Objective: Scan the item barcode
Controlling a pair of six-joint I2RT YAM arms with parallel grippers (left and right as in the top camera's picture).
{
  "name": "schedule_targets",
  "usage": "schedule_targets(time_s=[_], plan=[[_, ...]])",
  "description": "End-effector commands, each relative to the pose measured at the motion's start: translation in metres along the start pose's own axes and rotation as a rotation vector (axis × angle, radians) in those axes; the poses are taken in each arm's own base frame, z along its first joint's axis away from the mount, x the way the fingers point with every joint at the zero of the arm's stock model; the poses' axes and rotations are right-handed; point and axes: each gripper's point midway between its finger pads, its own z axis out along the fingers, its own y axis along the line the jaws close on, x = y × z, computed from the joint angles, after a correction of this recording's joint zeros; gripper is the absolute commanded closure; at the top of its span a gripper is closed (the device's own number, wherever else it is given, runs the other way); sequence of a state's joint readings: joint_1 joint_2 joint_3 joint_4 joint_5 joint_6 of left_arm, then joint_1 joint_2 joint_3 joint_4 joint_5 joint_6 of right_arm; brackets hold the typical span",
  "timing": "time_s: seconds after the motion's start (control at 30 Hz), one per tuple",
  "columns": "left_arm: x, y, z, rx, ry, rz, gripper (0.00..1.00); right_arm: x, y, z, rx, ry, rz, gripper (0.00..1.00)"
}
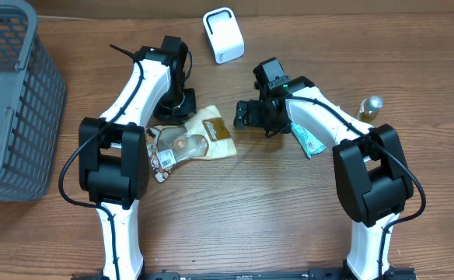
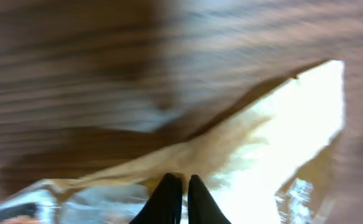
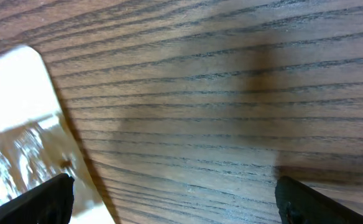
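Tan packet (image 1: 204,134) is lying on the desk (image 1: 274,210) at the middle of the overhead frame, lower left of the white scanner (image 1: 223,35). The left gripper (image 2: 184,180) is keeping its jaws nearly closed at the packet's upper-left edge, a pinch impossible to confirm, while the right gripper (image 1: 245,114) is holding its jaws wide and empty just right of it.

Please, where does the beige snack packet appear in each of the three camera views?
Overhead: the beige snack packet lies near the centre, between the two arms.
Left wrist: the packet fills the lower right, blurred.
Right wrist: the packet's pale end and shiny brown label show at the left edge.
Shared landmark: the wooden table, whose grain runs beside the packet in every view.
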State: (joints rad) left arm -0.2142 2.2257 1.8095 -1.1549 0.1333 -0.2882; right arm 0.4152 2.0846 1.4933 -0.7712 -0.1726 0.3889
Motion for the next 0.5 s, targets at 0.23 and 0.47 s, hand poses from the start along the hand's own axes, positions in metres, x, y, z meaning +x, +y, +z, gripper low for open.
schedule_targets(time_s=[0.23, 0.47], plan=[[0.013, -0.038, -0.027, 0.221, 0.033, 0.133, 0.96, 0.001, 0.002, -0.001, 0.0, -0.001, -0.002, 0.0], [0.013, -0.005, -0.088, 0.123, -0.04, 0.012, 0.96, 0.001, 0.002, -0.001, 0.001, -0.002, -0.002, 0.0]])
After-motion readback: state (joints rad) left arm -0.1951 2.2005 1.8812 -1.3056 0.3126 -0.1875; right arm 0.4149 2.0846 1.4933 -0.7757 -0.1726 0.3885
